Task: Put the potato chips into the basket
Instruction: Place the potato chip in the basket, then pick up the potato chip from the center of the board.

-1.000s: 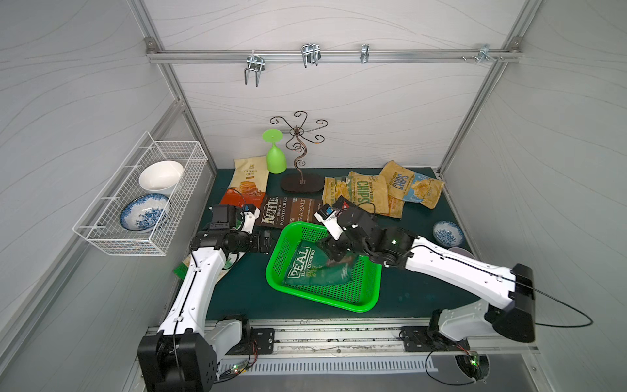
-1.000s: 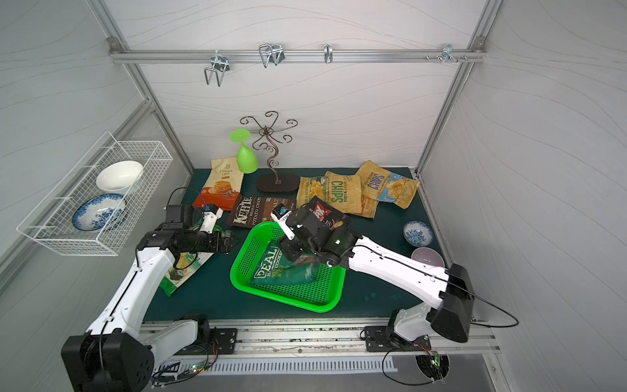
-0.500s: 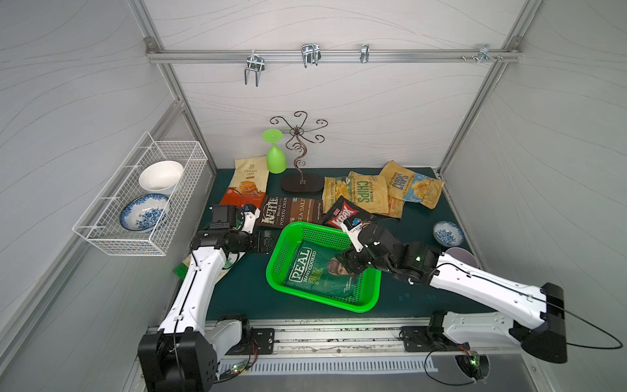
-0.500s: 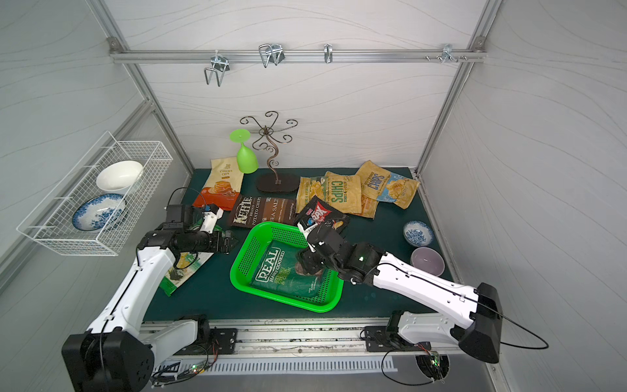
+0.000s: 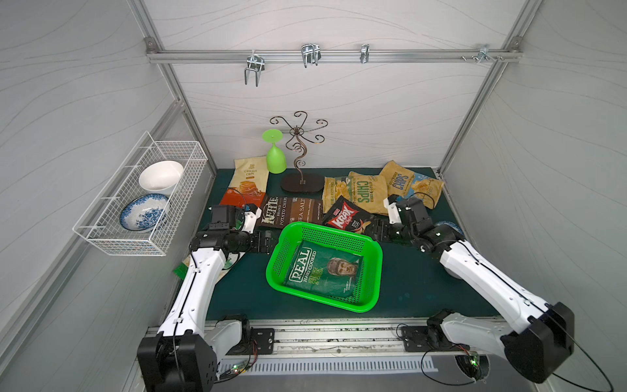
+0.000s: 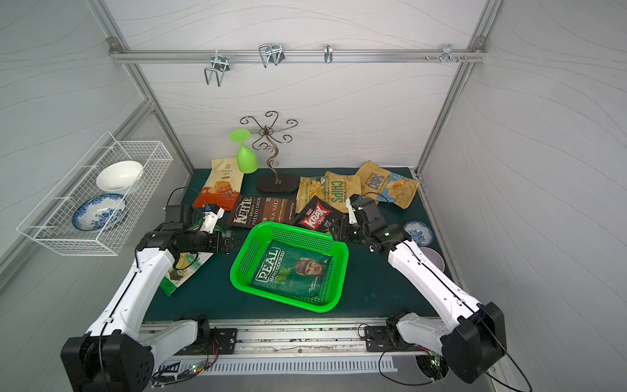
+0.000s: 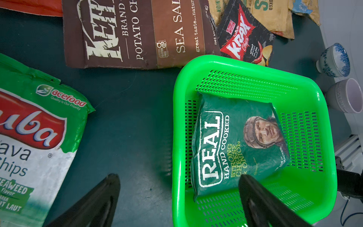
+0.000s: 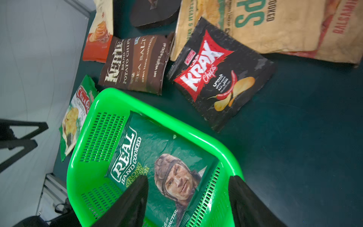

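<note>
Right wrist view: right gripper [image 8: 188,177] fingers apart at the green basket [image 8: 157,118] rim, REAL bag [image 8: 157,149] inside; left gripper [image 7: 178,175] fingers apart.

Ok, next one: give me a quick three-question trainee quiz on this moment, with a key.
1. True or false: only the REAL bag lies in the basket.
2. Which bag on the table lies closest to the right hand?
3. Fill in: the left hand is ___ and holds nothing.

Key
1. True.
2. Krax.
3. Open.
</note>
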`<state>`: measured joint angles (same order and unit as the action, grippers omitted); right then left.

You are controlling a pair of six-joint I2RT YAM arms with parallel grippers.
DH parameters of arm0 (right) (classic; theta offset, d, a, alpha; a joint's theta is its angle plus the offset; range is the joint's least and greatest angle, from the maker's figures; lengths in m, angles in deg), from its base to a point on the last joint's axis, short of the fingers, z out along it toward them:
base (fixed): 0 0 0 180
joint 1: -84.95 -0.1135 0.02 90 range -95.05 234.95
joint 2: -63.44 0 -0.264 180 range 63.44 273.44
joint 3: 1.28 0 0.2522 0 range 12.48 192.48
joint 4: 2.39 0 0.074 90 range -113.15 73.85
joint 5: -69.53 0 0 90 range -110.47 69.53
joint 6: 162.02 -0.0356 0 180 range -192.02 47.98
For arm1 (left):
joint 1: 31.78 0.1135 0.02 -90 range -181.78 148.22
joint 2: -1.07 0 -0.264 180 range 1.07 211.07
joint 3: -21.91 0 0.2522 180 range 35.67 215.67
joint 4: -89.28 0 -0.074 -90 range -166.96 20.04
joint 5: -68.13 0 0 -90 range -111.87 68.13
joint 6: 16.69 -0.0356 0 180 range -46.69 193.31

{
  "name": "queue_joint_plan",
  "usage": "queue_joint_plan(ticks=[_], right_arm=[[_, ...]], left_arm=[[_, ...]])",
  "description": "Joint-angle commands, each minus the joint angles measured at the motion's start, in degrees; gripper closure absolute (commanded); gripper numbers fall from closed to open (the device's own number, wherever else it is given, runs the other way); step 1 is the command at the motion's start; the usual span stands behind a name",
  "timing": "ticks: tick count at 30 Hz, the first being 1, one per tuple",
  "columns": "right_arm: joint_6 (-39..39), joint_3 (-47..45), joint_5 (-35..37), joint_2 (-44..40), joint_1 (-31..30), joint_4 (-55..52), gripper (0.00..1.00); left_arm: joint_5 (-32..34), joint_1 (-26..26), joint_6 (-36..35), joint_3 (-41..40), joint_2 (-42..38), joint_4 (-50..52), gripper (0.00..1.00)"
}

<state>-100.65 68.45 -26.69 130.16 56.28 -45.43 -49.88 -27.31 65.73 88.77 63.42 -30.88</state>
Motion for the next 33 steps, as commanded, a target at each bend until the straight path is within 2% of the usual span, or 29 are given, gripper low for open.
queue_joint_plan(ticks=[1, 6, 18, 27, 33], right_arm=[[-1.11, 0.06, -6.05, 2.89, 4.12, 2.93, 0.32], [-3.37, 1.27, -9.41, 11.8, 8.02, 6.93, 0.32], [-12.59, 2.88, -11.5, 32.13, 10.24, 22.15, 0.32], [-15.32, 6.16, -10.31, 40.69, 10.6, 26.83, 0.32], [-17.36, 8.94, -13.03, 46.93, 10.38, 30.98, 0.32]], left_arm=[[-2.56, 0.25, -1.17, 0.36, -1.01, -0.38, 0.01], [-2.76, 0.25, -1.44, 0.25, -1.11, -0.29, 0.01], [-2.93, 0.24, -1.57, 0.07, -1.24, -0.38, 0.01], [-2.66, 0.21, -1.61, -0.02, -1.58, -0.56, 0.01], [-2.54, 0.26, -1.66, 0.12, -1.53, -0.47, 0.02]])
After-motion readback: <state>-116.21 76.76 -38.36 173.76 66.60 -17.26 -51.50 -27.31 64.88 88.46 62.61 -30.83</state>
